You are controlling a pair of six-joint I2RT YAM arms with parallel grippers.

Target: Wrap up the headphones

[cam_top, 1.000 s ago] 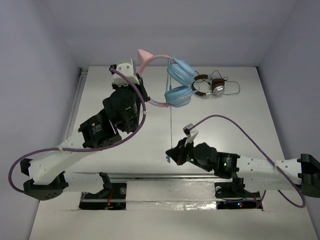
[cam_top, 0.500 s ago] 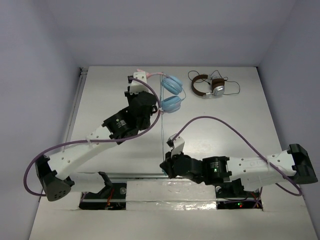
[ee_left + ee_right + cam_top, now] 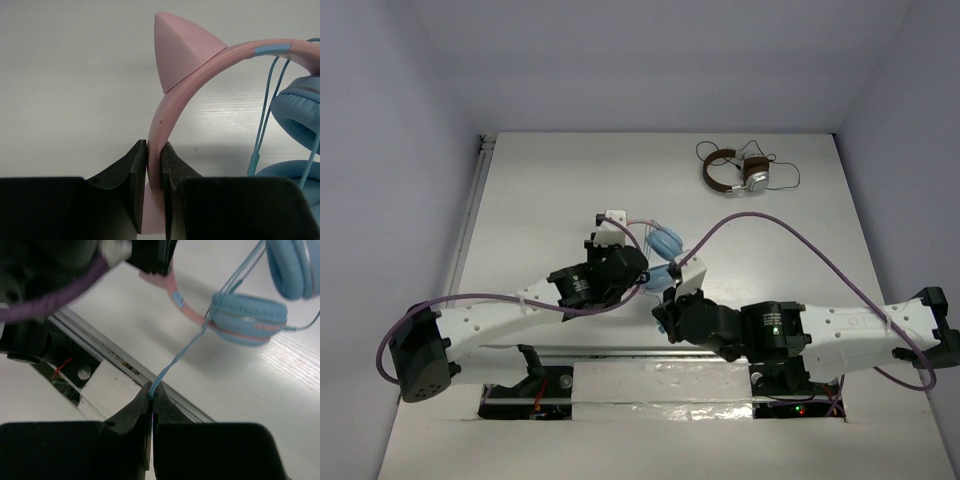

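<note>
The headphones point(image 3: 666, 244) have light blue ear cups point(image 3: 250, 320), a pink headband point(image 3: 167, 110) with a cat ear point(image 3: 182, 55) and a thin pale-blue cable point(image 3: 187, 347). They hang near the table's middle front, between both grippers. My left gripper point(image 3: 154, 150) is shut on the pink headband just below the cat ear. In the top view the left gripper point(image 3: 635, 262) sits left of the cups. My right gripper point(image 3: 151, 390) is shut on the twisted cable a short way below the cups, near the front rail. In the top view the right gripper point(image 3: 665, 308) is just below the cups.
Smaller brown-and-silver headphones point(image 3: 735, 172) with a dark cable lie at the far right of the table. A metal rail point(image 3: 125, 365) runs along the table's front edge under my right gripper. Purple arm cables loop over both arms.
My left arm has lowered the headphones. The stretch of cable between the cups and my right gripper is now much shorter.
</note>
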